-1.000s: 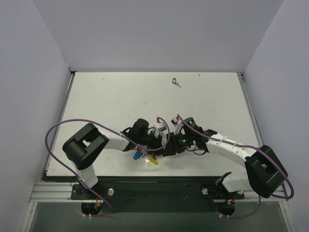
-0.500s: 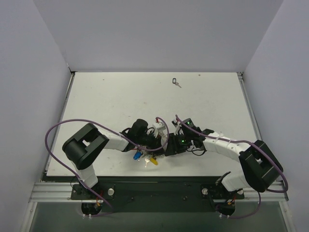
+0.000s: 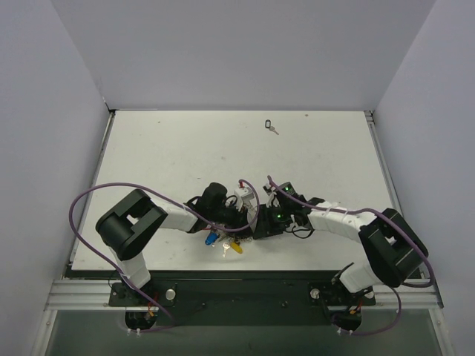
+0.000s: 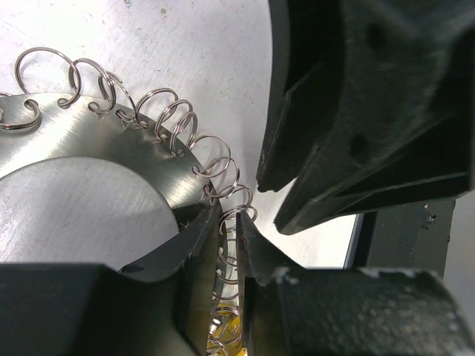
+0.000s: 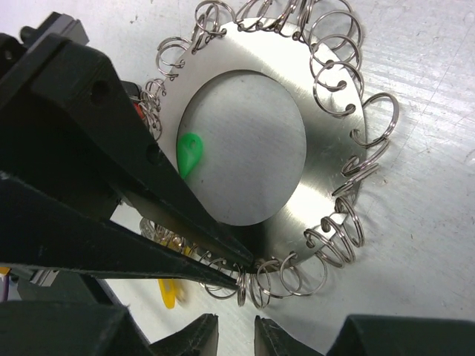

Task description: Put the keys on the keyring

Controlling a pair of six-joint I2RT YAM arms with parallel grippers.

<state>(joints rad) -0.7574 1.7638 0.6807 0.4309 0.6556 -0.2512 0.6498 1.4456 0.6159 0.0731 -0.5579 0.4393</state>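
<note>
Evidently the left pincer (image 4: 226, 222) clamped the keyring (image 4: 89, 141) by its rim, steadying it for the right pincer (image 5: 236, 323) alongside, closure unclear.

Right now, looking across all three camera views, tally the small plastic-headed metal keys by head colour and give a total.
black plastic-headed metal key: 1
blue plastic-headed metal key: 1
yellow plastic-headed metal key: 1
green plastic-headed metal key: 1
clear plastic-headed metal key: 1
Total: 5 clearly visible
</note>
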